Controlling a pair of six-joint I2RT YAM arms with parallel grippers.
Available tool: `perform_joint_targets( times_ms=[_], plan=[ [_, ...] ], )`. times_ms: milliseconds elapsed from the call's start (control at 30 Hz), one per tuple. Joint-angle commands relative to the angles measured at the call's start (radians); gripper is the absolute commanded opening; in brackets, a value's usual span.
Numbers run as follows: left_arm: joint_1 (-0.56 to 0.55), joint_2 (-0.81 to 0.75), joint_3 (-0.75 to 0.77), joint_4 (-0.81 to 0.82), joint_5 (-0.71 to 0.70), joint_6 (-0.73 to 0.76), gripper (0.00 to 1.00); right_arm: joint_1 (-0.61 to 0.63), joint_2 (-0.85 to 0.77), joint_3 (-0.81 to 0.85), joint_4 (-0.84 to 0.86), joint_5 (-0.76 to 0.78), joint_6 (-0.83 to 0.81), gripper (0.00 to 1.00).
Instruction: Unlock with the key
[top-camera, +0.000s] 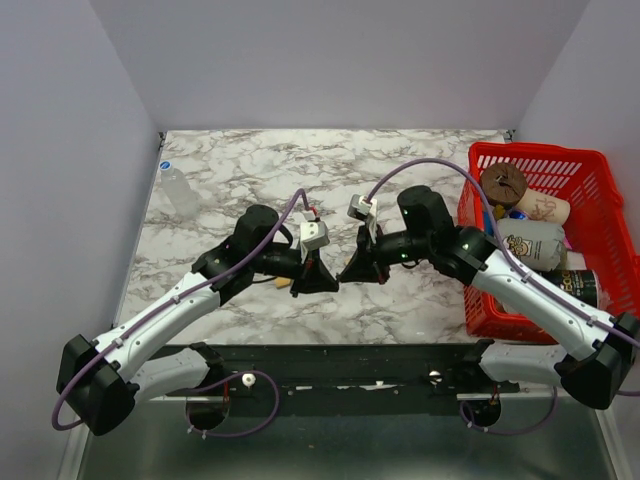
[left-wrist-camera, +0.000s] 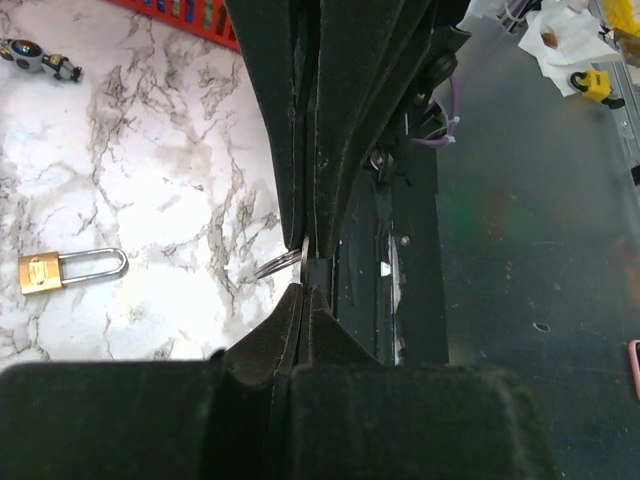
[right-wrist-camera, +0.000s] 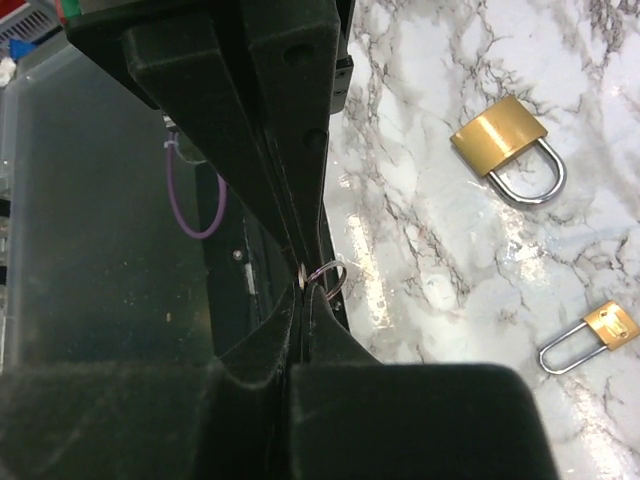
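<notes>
The key (left-wrist-camera: 302, 252) is held well left of the red basket (top-camera: 600, 175), pinched tip to tip: the left gripper (left-wrist-camera: 304, 292) is clamped on it and the right gripper (right-wrist-camera: 303, 298) is closed on it too. A large padlock (right-wrist-camera: 503, 140) and a small padlock (right-wrist-camera: 598, 332) lie on the marble table (top-camera: 250, 165), also left of the basket.

Support surface: table (top-camera: 330, 170) with a white, grey-veined marble top.

Reference item: red basket (top-camera: 590, 200), standing on the right side of the top.

Items resting directly on the marble:
- Clear bottle (top-camera: 180, 192): on the far left of the top, well apart from the red basket.
- Large padlock (right-wrist-camera: 505, 150), brass body, shackle closed: lying flat.
- Small padlock (right-wrist-camera: 590, 335), brass body, long shackle: lying flat, well apart from the red basket.
- Small metal fitting (left-wrist-camera: 40, 58): near the red basket's wall.
</notes>
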Motion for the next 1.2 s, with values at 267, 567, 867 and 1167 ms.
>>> perform_joint_targets(
  times_ms=[267, 567, 867, 1167],
  plan=[
    [-0.001, -0.171, -0.046, 0.037, -0.22, -0.092, 0.65, 0.009, -0.096, -0.173, 0.322, 0.202, 0.241, 0.01],
    [0.005, -0.498, -0.291, 0.385, -0.56, -0.451, 0.89, 0.007, -0.173, -0.334, 0.722, 0.275, 0.459, 0.01],
    [0.005, -0.517, -0.433, 0.749, -0.651, -0.731, 0.86, 0.009, -0.18, -0.446, 1.114, 0.22, 0.63, 0.01],
    [0.004, -0.437, -0.466, 0.924, -0.645, -0.842, 0.81, 0.01, -0.177, -0.471, 1.214, 0.209, 0.678, 0.01]
  ],
)
